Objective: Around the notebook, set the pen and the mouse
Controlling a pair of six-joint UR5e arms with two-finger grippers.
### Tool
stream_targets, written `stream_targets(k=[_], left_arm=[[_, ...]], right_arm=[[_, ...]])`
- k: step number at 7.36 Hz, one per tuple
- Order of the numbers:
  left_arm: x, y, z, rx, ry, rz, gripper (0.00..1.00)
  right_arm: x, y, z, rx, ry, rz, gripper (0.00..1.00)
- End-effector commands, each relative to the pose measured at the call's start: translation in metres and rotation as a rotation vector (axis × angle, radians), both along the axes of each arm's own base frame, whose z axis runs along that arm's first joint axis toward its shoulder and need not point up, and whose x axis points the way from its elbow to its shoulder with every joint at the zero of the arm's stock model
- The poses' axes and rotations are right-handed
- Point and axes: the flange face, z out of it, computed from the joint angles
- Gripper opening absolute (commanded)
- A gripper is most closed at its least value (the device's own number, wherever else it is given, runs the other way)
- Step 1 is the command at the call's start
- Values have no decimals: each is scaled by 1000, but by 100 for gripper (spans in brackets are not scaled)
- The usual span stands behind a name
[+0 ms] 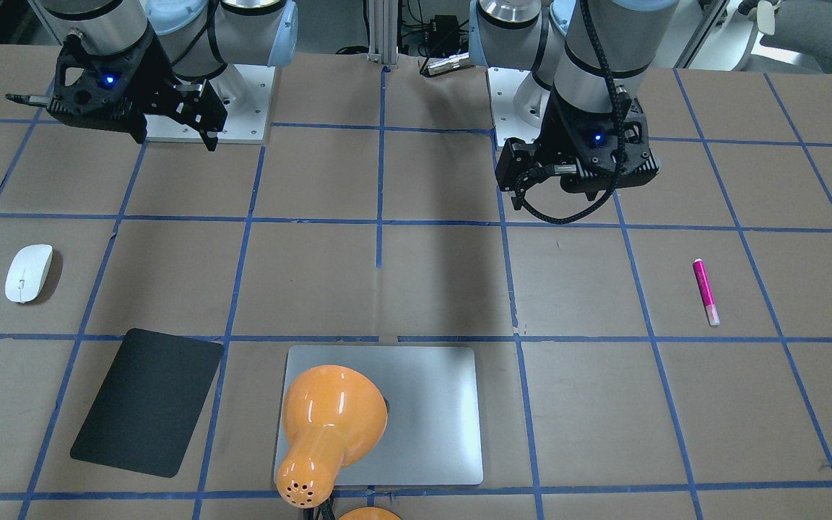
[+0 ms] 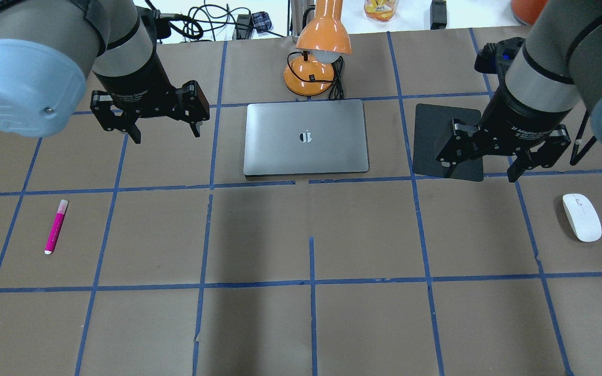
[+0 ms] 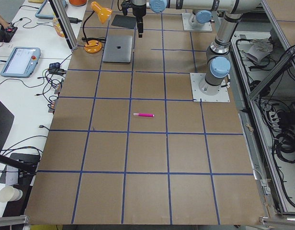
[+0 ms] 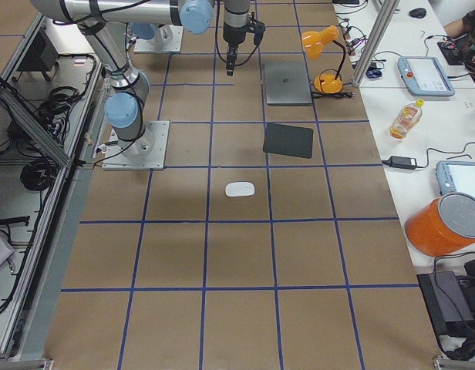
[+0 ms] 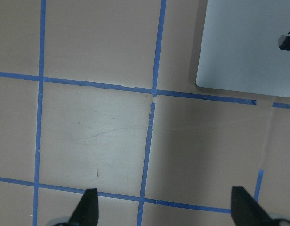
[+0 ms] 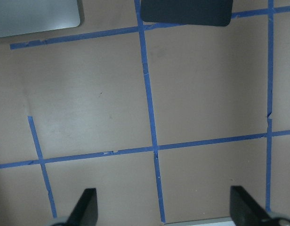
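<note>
The pink pen lies flat on the brown table at the left, pale cap end pointing away from me. On the far right rests the white mouse. The silver notebook lies shut at the back centre. My left gripper hovers open and empty left of the notebook, about level with the pen. Its wrist view catches the notebook's corner. My right gripper hangs open and empty over bare table in front of a black mat, left of the mouse and about level with it.
A black mat lies right of the notebook. An orange desk lamp stands behind the notebook, its head leaning over the back edge. Blue tape lines grid the brown table.
</note>
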Motion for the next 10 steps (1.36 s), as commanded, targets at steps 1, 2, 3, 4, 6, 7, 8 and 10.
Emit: stream_targets(k=[1, 2, 3, 4, 6, 7, 8, 10], left_arm=[[0, 1, 2, -4, 0, -5, 100], [0, 1, 2, -4, 0, -5, 100], [0, 1, 2, -4, 0, -5, 100], [0, 1, 1, -1, -2, -7, 100], [3, 3, 0, -1, -5, -10, 100], [9, 1, -4, 2, -4, 2, 100], [21, -3, -5, -1, -2, 2, 100], [75, -10, -2, 18, -13, -81, 100]], right_arm=[[0, -1, -1, -5, 2, 3, 100], [0, -1, 0, -6, 3, 6, 100], [-2, -2, 0, -8, 0, 3, 100], [-1, -3, -2, -7, -12, 0, 100], [-10, -13, -14, 23, 3, -14, 100], [-33, -25, -23, 40, 1, -64, 100], [-68, -31, -22, 35, -5, -141, 100], [-124, -53, -30, -26, 15, -89, 100]])
